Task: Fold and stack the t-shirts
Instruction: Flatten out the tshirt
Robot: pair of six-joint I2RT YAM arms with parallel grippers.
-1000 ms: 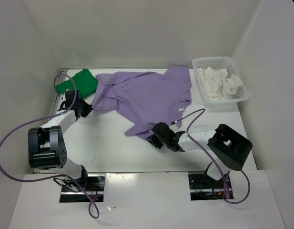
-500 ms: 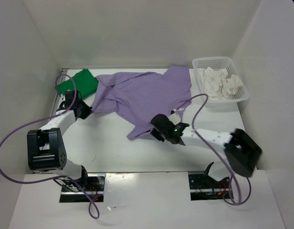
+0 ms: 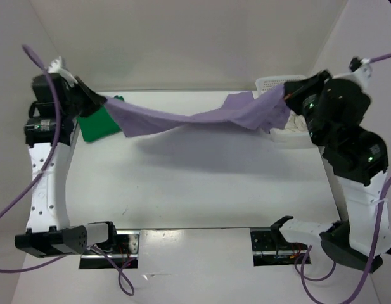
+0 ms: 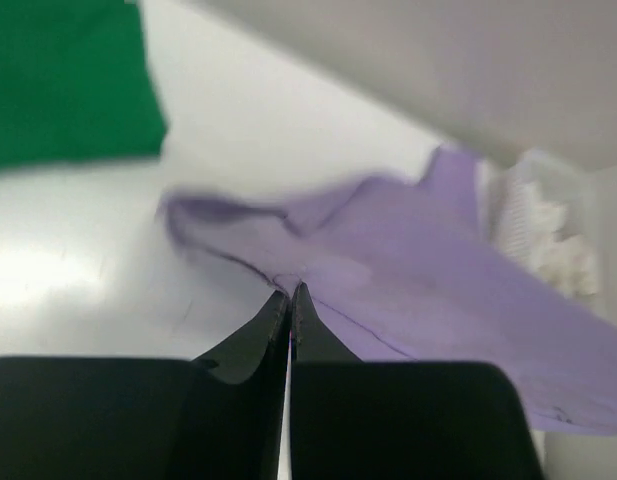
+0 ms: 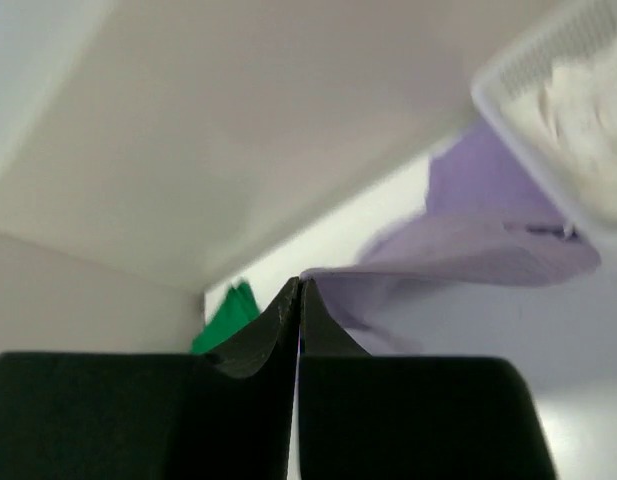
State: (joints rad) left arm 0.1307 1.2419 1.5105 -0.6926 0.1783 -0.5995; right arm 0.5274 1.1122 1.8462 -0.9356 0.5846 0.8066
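Note:
A purple t-shirt (image 3: 195, 117) hangs stretched in the air above the table, sagging in the middle. My left gripper (image 3: 101, 105) is raised at the far left and shut on its left end; the shirt also shows in the left wrist view (image 4: 408, 270). My right gripper (image 3: 285, 96) is raised at the far right and shut on its right end; the shirt also shows in the right wrist view (image 5: 468, 255). A folded green t-shirt (image 3: 97, 123) lies at the back left, below the left gripper, and shows in the left wrist view (image 4: 63, 80) too.
A white basket (image 3: 277, 82) with crumpled white shirts (image 5: 588, 110) stands at the back right, partly hidden behind the right arm and the purple shirt. White walls enclose the table on three sides. Purple cables trail from both arms.
Both arms have risen from the table and swung apart. The purple shirt, lying spread flat before, has been lifted and stretched between the two grippers.

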